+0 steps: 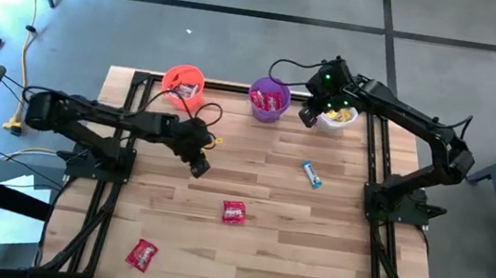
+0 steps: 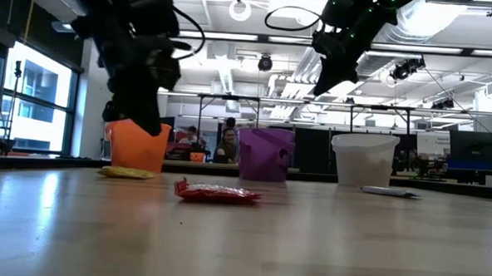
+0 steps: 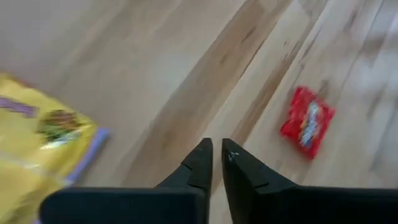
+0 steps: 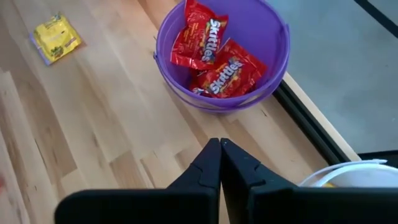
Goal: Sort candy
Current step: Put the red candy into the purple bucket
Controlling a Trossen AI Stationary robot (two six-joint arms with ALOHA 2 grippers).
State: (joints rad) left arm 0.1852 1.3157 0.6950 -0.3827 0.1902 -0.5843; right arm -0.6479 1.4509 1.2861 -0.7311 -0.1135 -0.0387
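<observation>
1. the left tool [image 1: 199, 163] hangs above the bare tabletop [image 1: 269, 199], near the left side; in its own wrist view the two fingers [image 3: 200, 163] stand almost together with only a sliver between them and nothing held.
2. just beside that tool, toward the cups, a yellow packet [image 3: 37, 146] lies flat on the wood. it is loose and apart from the fingers, so it looks like the piece this arm is working around rather than one it carries.
3. the right tool [image 1: 310, 115] hovers between the purple cup [image 1: 269, 101] and the white cup [image 1: 337, 116] at the far edge. its fingers [image 4: 211, 163] are pressed shut and empty.
4. the purple cup already holds several red packets [image 4: 214, 59], and yellow pieces show in the white cup, so each cup seems to take one colour; the orange cup [image 1: 183, 84] also holds candy.
5. unsorted candy is spread well apart on the tabletop: a red packet [image 1: 234, 213] near the middle, another red packet [image 1: 141, 255] by the near left corner, and a blue-and-white bar [image 1: 312, 173] on the right side.
6. judged from this, sorting is partly done; four loose pieces remain, and either tool must open before it can take one.
</observation>
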